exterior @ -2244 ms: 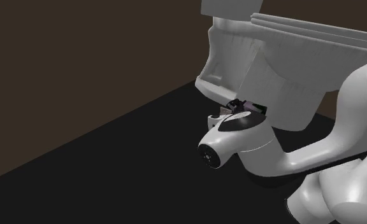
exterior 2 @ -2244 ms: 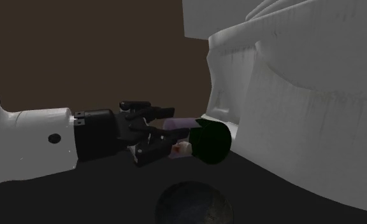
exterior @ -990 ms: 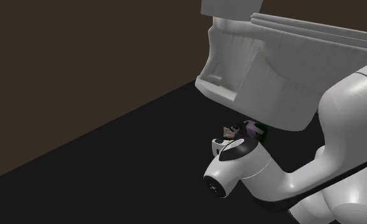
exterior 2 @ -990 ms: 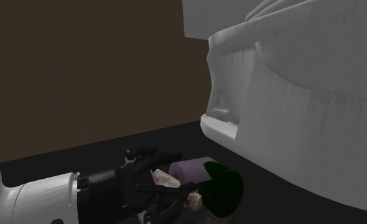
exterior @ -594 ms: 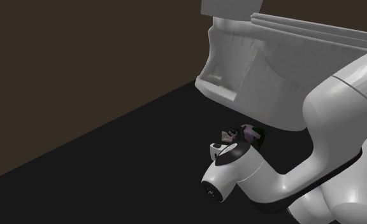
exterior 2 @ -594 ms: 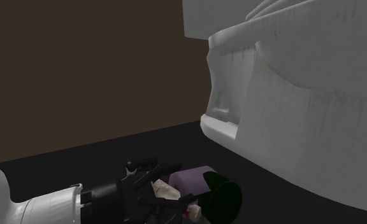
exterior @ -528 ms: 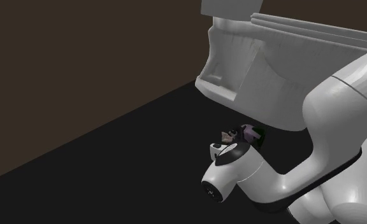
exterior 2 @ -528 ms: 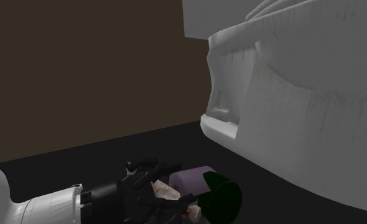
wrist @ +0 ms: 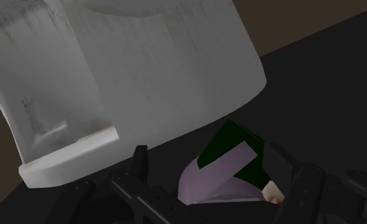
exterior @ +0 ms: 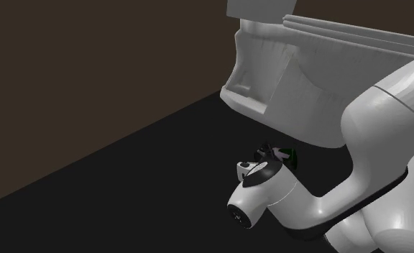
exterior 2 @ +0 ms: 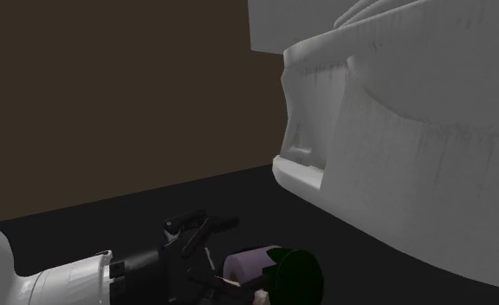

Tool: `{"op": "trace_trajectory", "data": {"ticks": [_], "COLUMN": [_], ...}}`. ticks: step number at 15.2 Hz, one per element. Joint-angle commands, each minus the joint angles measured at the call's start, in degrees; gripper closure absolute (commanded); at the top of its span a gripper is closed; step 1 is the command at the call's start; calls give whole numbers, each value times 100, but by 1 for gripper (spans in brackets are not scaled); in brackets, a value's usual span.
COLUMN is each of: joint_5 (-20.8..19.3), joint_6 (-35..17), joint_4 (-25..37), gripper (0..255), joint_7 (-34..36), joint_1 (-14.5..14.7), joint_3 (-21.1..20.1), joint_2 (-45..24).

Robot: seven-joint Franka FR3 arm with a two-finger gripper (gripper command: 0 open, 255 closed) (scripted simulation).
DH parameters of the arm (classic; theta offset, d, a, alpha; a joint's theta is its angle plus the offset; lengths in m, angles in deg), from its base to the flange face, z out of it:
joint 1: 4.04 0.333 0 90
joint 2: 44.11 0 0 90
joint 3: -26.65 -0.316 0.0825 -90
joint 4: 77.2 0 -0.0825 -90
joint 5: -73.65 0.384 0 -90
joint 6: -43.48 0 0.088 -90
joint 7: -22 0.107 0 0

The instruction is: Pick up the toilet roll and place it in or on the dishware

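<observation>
The white arm (exterior: 385, 136) sweeps down from its stand and bends low, so that its forearm lies nearly level just above the black floor (exterior: 148, 172). The wrist is turned so the black gripper (exterior 2: 226, 256) points sideways along the floor toward the base of a big white fixture (exterior 2: 395, 156), not downward.

The jaws stand spread. In the wrist view the two fingers (wrist: 139, 167) are well apart, and the toilet roll (wrist: 217, 181) sits in the gap between them with dark space showing on either side, so neither finger seems to press on it. From the second exterior view one finger (exterior 2: 206, 223) runs above the roll (exterior 2: 249, 262) and clear of it. The other is lower down and harder to make out.

The roll is pale lilac with a dark green end (exterior 2: 295, 275), and that end faces away from the palm, past the fingertips. It lies on its side, low down by the floor, and I cannot tell what it rests on. The white fixture rises just beyond the fingertips.

By count there is one arm, one gripper with two fingers, one roll and one white fixture, with a plain brown wall (exterior 2: 109, 95) behind.
</observation>
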Motion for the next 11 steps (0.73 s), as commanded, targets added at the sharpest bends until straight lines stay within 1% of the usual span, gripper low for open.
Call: {"op": "trace_trajectory", "data": {"ticks": [1, 2, 6, 11], "joint_5": [0, 0, 561, 561], "joint_6": [0, 0, 514, 514], "joint_4": [0, 0, 602, 602], "gripper": [0, 0, 0, 0], "joint_7": [0, 0, 155, 155], "joint_1": [0, 0, 318, 319], "joint_3": [0, 0, -365, -365], "joint_2": [0, 0, -481, -481]}}
